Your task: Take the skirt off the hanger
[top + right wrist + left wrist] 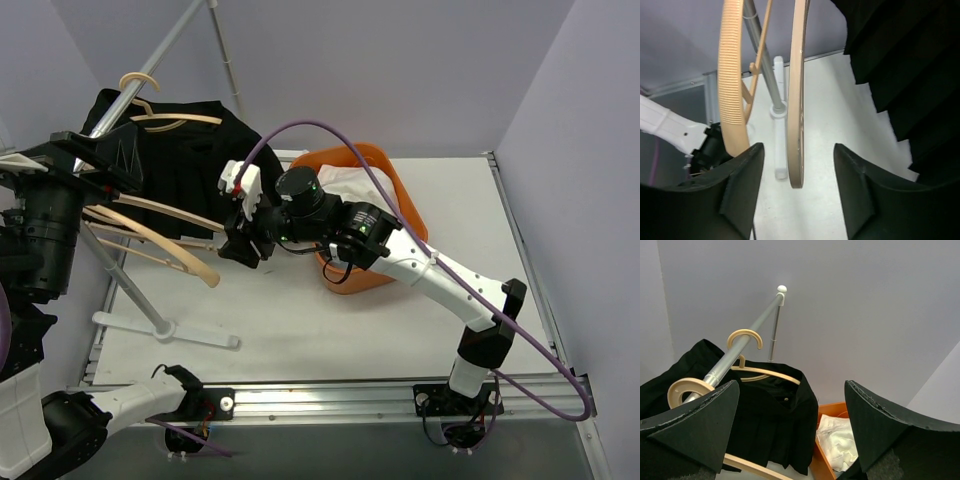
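Observation:
The black pleated skirt hangs on a wooden hanger from the silver rail at the back left. The left wrist view shows the skirt draped over its hanger. My left gripper is open, up beside the rail, holding nothing. My right gripper is open just below the skirt's hem. A bare hanger's arm passes between its jaws without touching them. The skirt's pleats hang behind it.
Bare wooden hangers fan out from the rail at the left; one is ribbed. An orange basket with white cloth stands behind the right arm. The rack's white foot lies on the table.

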